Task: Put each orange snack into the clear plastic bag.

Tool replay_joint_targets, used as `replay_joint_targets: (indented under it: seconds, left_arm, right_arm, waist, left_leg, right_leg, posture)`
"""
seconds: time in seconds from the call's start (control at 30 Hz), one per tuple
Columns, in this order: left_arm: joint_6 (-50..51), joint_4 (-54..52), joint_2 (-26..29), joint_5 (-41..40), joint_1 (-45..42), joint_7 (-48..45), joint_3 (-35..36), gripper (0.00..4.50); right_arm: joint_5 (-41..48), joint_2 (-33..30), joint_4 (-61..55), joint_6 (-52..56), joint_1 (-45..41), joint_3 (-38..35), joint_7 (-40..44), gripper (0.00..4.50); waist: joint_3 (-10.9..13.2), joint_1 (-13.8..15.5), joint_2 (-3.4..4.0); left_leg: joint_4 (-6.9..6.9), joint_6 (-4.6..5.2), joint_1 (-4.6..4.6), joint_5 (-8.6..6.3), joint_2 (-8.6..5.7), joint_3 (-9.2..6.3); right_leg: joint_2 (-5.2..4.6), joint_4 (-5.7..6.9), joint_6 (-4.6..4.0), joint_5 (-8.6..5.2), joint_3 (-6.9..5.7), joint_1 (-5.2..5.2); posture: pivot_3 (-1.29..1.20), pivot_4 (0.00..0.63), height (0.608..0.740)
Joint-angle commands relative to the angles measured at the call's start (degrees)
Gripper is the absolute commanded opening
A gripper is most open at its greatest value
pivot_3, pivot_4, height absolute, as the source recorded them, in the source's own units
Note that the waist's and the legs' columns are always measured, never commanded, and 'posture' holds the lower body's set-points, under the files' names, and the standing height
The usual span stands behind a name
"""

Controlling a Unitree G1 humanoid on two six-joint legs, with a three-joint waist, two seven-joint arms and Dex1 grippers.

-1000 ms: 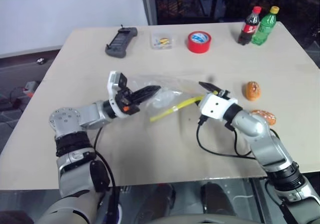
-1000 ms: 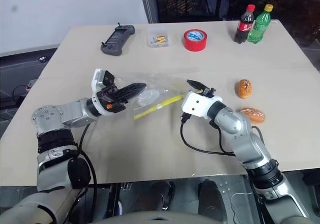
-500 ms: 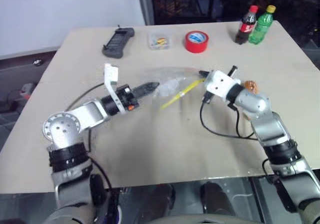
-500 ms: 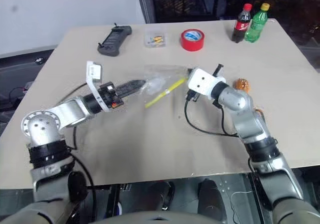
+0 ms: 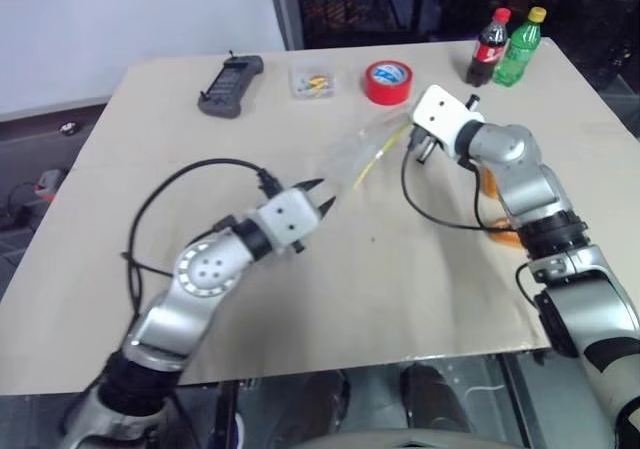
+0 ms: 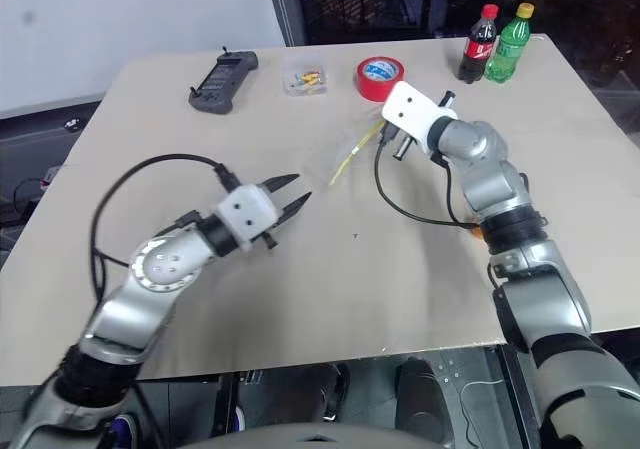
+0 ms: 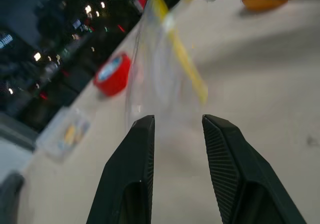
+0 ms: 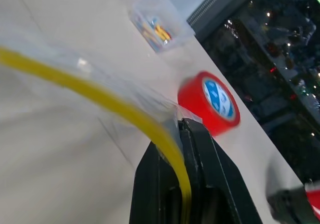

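Beige tabletop carries black handheld controller near far left edge, small clear box of coloured bits beside it, red tape roll next along. Cola bottle and green bottle stand upright together at far right corner.

A: Our two head views look forward and down over the table, nearly the same scene, slightly offset.
B: We get wrist views up close: left looks along its fingers toward the red tape roll; right also shows that roll.
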Motion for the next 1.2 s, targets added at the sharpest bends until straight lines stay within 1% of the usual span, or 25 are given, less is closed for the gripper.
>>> replay_joint_targets:
  seconds: [0.03, 0.23, 0.4, 0.53, 0.57, 0.63, 0.67, 0.7, 0.73, 0.77, 0.87, 0.93, 1.0, 1.07, 1.13, 1.17, 1.2]
  left_arm:
    - [2.34, 0.09, -3.25, 3.85, -2.08, 1.96, -1.25, 1.64]
    - [4.86, 2.49, -7.78, 9.02, -4.68, 3.82, -2.48, 1.64]
    - [4.57, 5.17, -9.65, 10.72, -6.36, 3.61, -2.5, 1.64]
    - [3.07, 6.35, -10.72, 10.63, -7.35, 3.07, -2.23, 0.53]
    - [2.59, 6.45, -10.67, 10.93, -7.35, 3.15, -2.14, 0.08]
    - [2.01, 6.82, -10.38, 11.14, -7.52, 3.2, -1.49, 0.08]
    - [1.71, 7.04, -10.13, 11.1, -7.64, 3.16, -1.02, 0.08]
    - [1.33, 7.46, -9.7, 10.84, -7.81, 2.98, -0.33, 0.0]
    - [0.87, 8.04, -9.22, 10.51, -7.94, 2.78, 0.35, 0.0]
    - [0.51, 8.68, -8.84, 10.16, -8.03, 2.65, 0.93, 0.0]
    - [-0.56, 10.91, -8.09, 9.3, -8.69, 2.31, 2.53, 0.0]
    - [-0.92, 11.98, -7.89, 8.86, -9.16, 1.99, 3.38, 0.0]
    - [-1.08, 13.0, -7.73, 8.35, -9.6, 1.7, 4.17, 0.0]
    - [-1.77, 13.9, -7.28, 8.15, -9.99, 1.26, 4.45, 0.0]
    - [-2.29, 14.63, -6.83, 7.92, -10.26, 0.7, 4.68, 0.0]
    - [-2.52, 14.87, -6.66, 7.85, -10.35, 0.46, 4.79, 0.0]
    - [-2.71, 15.07, -6.52, 7.75, -10.4, 0.26, 4.9, 0.0]
  right_arm:
    - [-0.32, 0.65, -2.2, 1.71, -1.74, -0.24, -0.45, 0.0]
    - [-0.5, 1.95, -6.16, 4.52, -0.09, 0.01, -0.46, 0.0]
    - [-0.69, 2.23, -8.32, 5.97, 0.74, 0.15, -0.46, 0.0]
    - [-0.84, 2.3, -9.67, 6.89, 1.33, 0.27, -0.77, 0.0]
    - [-0.91, 2.21, -10.08, 6.9, 1.65, 0.3, -0.87, 0.0]
    - [-1.4, 1.51, -11.01, 7.06, 2.33, 0.62, -0.42, 0.0]
    - [-1.32, 0.73, -11.51, 6.79, 2.73, 1.06, 1.13, 0.0]
    - [-1.84, -0.39, -12.13, 6.37, 3.73, 1.4, 1.75, 0.43]
    - [-2.17, -1.33, -12.71, 6.05, 4.77, 1.52, 2.02, 0.54]
    - [-2.71, -1.92, -13.25, 5.81, 5.61, 1.41, 1.29, 0.82]
    - [-4.94, -3.31, -16.09, 5.94, 8.59, -0.09, -3.14, 2.28]
    - [-5.86, -4.72, -18.76, 7.97, 10.63, -0.8, -3.64, 2.28]
    - [-3.91, -6.48, -22.32, 9.93, 12.99, -2.23, -1.12, 2.28]
    - [-0.52, -7.72, -27.52, 14.41, 16.14, -5.09, 1.5, 2.28]
    - [4.65, -7.22, -35.3, 22.61, 19.95, -8.99, 3.92, 1.77]
    - [6.44, -6.78, -38.3, 25.63, 21.22, -10.12, 4.41, 1.43]
    - [8.19, -5.55, -40.96, 28.89, 22.15, -11.26, 4.14, 1.01]
  waist:
    - [0.0, -0.04, 0.0]
    - [0.0, -0.32, 0.0]
    - [0.0, -0.22, 0.0]
    - [0.0, -0.28, 0.0]
    - [0.0, -0.29, 0.0]
    - [0.0, -0.26, 0.0]
    - [0.0, -0.23, 0.0]
    - [0.0, -0.22, 0.0]
    - [0.0, -0.18, -0.01]
    - [-0.01, -0.05, -0.01]
    - [-0.01, -0.04, -0.01]
    - [0.0, -0.08, -0.01]
    - [-0.01, -0.05, -0.01]
    - [-0.02, 0.0, -0.02]
    - [-0.03, 0.05, -0.03]
    - [-0.03, -0.08, -0.03]
    - [-0.03, -0.17, -0.03]
  left_leg:
    - [0.0, 0.0, -0.01, 0.0, 0.0, -0.01]
    - [0.06, 0.0, -0.05, 0.0, 0.01, 0.01]
    - [0.1, 0.0, -0.07, 0.0, 0.0, -0.01]
    - [0.11, 0.0, -0.07, 0.0, 0.0, -0.01]
    - [0.11, 0.0, -0.08, 0.0, 0.0, -0.01]
    - [0.11, 0.0, -0.08, 0.0, 0.0, -0.01]
    - [0.11, 0.0, -0.08, 0.0, 0.0, -0.01]
    - [0.12, 0.0, -0.08, 0.0, 0.0, -0.01]
    - [0.13, 0.0, -0.08, 0.0, 0.0, -0.01]
    - [0.13, 0.0, -0.09, 0.0, -0.01, -0.02]
    - [0.13, 0.0, -0.09, 0.0, 0.0, -0.04]
    - [0.13, 0.0, -0.1, 0.0, -0.01, -0.02]
    - [0.15, 0.0, -0.18, 0.0, -0.01, 0.0]
    - [0.21, 0.0, -0.26, 0.0, -0.01, -0.02]
    - [0.28, 0.0, -0.44, 0.0, 0.0, -0.08]
    - [0.35, 0.0, -0.64, 0.0, -0.01, -0.12]
    - [0.36, 0.0, -0.66, 0.0, -0.01, -0.09]
  right_leg:
    - [0.01, 0.01, 0.0, 0.0, -0.01, -0.02]
    - [0.05, 0.08, 0.0, 0.0, 0.02, -0.08]
    - [0.04, 0.08, 0.01, 0.0, 0.0, -0.08]
    - [0.04, 0.08, 0.01, 0.01, 0.0, -0.08]
    - [0.03, 0.08, 0.01, 0.01, 0.0, -0.08]
    - [0.04, 0.08, 0.01, 0.01, 0.0, -0.09]
    - [0.03, 0.08, 0.01, 0.01, 0.0, -0.08]
    - [0.03, 0.08, 0.01, 0.01, 0.0, -0.08]
    - [0.03, 0.08, 0.01, 0.01, -0.01, -0.08]
    - [0.03, 0.08, 0.01, 0.01, -0.02, -0.08]
    - [0.03, 0.08, 0.01, 0.01, -0.04, -0.08]
    - [0.02, 0.08, 0.01, 0.01, -0.02, -0.1]
    - [0.02, 0.1, 0.02, 0.01, 0.0, -0.18]
    - [0.02, 0.1, 0.02, 0.01, -0.03, -0.23]
    - [0.01, 0.11, 0.02, 0.01, -0.08, -0.35]
    - [0.0, 0.15, 0.03, 0.02, -0.11, -0.51]
    - [0.0, 0.15, 0.04, 0.03, -0.1, -0.54]
  posture:
    - [0.0, 0.15, 0.74]
    - [0.0, 0.15, 0.74]
    - [0.0, 0.15, 0.74]
    - [0.0, 0.15, 0.74]
    - [0.0, 0.15, 0.74]
    - [0.0, 0.15, 0.74]
    - [0.0, 0.15, 0.74]
    - [0.0, 0.15, 0.74]
    - [0.0, 0.15, 0.74]
    - [0.0, 0.15, 0.74]
    - [0.0, 0.15, 0.74]
    - [0.0, 0.15, 0.74]
    - [0.0, 0.15, 0.74]
    - [0.0, 0.15, 0.74]
    - [0.0, 0.15, 0.74]
    - [0.0, 0.15, 0.74]
    - [0.0, 0.15, 0.74]
